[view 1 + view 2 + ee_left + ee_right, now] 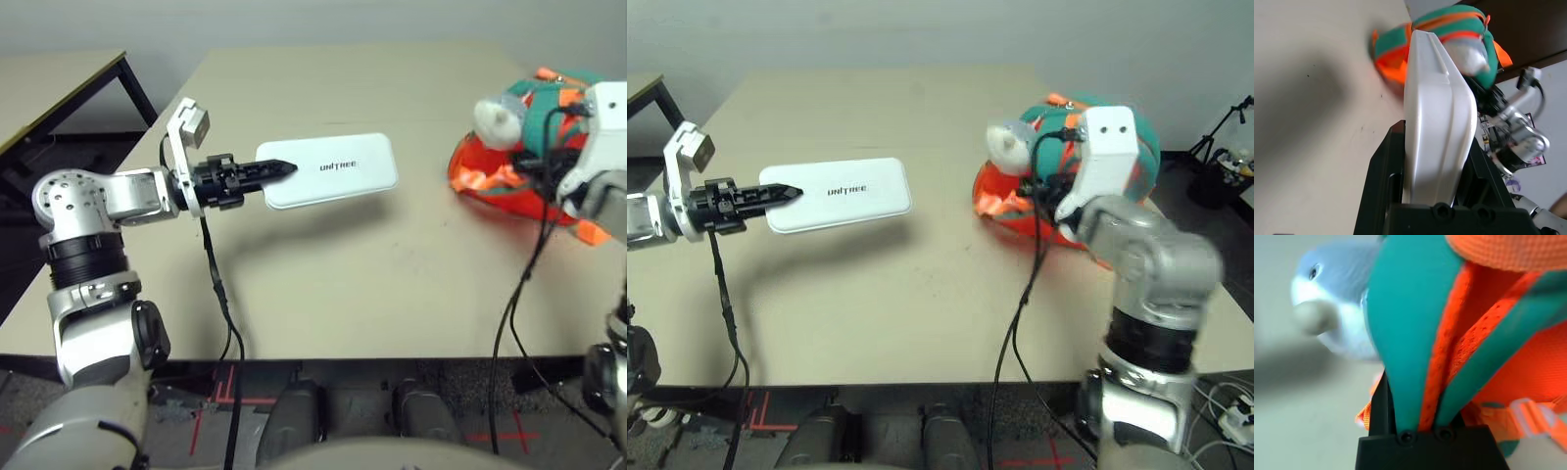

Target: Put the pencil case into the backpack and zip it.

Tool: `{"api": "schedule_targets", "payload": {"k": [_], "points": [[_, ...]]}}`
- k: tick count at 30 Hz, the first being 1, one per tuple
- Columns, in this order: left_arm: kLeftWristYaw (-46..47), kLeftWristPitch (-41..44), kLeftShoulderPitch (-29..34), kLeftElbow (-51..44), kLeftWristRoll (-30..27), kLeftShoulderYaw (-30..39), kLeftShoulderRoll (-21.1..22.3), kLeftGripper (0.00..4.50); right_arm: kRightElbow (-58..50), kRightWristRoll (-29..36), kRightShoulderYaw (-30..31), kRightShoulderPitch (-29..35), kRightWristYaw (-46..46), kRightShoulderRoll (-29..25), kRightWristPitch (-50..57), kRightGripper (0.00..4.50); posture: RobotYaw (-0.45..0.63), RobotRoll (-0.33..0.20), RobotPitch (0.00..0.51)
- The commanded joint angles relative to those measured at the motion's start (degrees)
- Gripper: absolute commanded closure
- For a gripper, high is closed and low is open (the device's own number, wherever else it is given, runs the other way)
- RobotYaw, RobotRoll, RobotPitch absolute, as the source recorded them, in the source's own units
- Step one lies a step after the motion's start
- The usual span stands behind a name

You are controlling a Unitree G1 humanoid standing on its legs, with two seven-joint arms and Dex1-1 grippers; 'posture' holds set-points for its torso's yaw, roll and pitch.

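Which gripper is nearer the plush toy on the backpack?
Right. The right gripper is shut on the backpack beside the plush toy; the left gripper holds the pencil case across the table.

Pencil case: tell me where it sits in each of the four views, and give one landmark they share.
Left eye view: pencil case, above centre, its end in the left claw.
Right eye view: pencil case, left of centre.
Left wrist view: pencil case, central, edge-on, rising between the black fingers.
Right wrist view: not in it.
Shared landmark: the orange and teal backpack, with its grey-and-white plush toy.
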Motion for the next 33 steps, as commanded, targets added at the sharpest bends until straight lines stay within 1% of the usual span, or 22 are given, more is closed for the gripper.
{"api": "schedule_targets", "payload": {"k": [1,5,7,10,11,13,15,17,19,20,22,24,26,29,33], "points": [[-3.1,-1.9,-2.5,2.9,3.2,-2.2,0.3,3.09,-4.8,17.5,-7.7,2.4,6.0,-7.8,2.7,4.35,-0.15,0.000,0.000],[-6.9,-4.0,-4.8,6.0,6.2,-5.2,0.2,3.09,-4.8,36.0,-15.4,11.1,2.6,-16.7,2.7,4.35,-0.21,0.000,0.000],[-8.9,-5.2,-5.7,7.3,7.7,-6.4,0.2,3.09,-4.5,45.1,-18.4,15.2,-1.2,-19.2,2.7,4.35,-0.22,0.000,0.000],[-11.8,-7.3,-7.2,9.3,10.0,-8.2,0.1,3.09,-5.0,62.8,-20.8,27.6,-12.8,-24.2,-6.7,4.35,-0.25,0.000,0.000],[-12.9,-8.3,-7.8,9.6,10.9,-8.9,0.2,3.09,-5.7,66.8,-20.9,31.6,-16.5,-25.5,-10.0,4.35,-0.25,0.000,0.000],[-15.1,-9.9,-9.0,9.8,12.4,-10.3,0.6,3.09,-7.7,72.1,-19.7,37.5,-23.0,-26.6,-16.2,4.35,-0.25,0.000,0.000],[-17.6,-11.3,-11.1,8.9,13.9,-12.0,1.7,3.09,-10.0,73.1,-16.4,40.5,-27.3,-25.6,-21.6,4.35,-0.23,0.000,0.000],[-20.4,-11.3,-13.4,7.0,14.4,-13.7,3.6,3.09,-11.8,70.3,-13.4,40.9,-28.8,-22.3,-26.2,4.35,-0.21,0.000,0.000],[-24.1,-9.8,-15.3,4.1,14.2,-16.1,6.8,3.09,-13.3,64.4,-11.9,40.6,-25.4,-18.2,-29.5,4.35,-0.19,0.000,0.009],[-26.2,-9.6,-15.7,2.6,14.4,-17.7,8.5,3.09,-13.9,61.6,-11.7,41.0,-22.7,-17.2,-30.0,4.35,-0.19,0.000,0.012],[-30.5,-9.8,-16.4,-0.8,15.1,-21.4,12.4,3.09,-14.0,57.3,-11.6,42.8,-18.1,-17.0,-29.8,4.35,-0.16,0.000,0.025],[-34.7,-10.6,-17.8,-4.6,15.6,-24.5,16.0,3.10,-13.3,55.6,-11.7,44.1,-15.0,-17.5,-29.6,4.35,-0.15,0.000,0.032],[-37.4,-11.4,-19.8,-7.4,16.1,-26.8,18.1,3.10,-12.0,55.1,-11.6,44.2,-13.2,-18.6,-29.6,4.35,-0.13,0.000,0.045],[-38.8,-14.8,-20.7,-10.8,18.9,-29.7,18.7,3.10,-10.1,53.4,-10.7,43.0,-10.6,-20.1,-29.7,4.35,-0.10,0.000,0.054],[-39.5,-15.7,-19.9,-13.6,19.0,-30.1,16.1,3.10,-7.8,52.7,-8.8,40.1,-9.4,-21.6,-29.9,4.35,-0.08,0.000,0.058]]}}
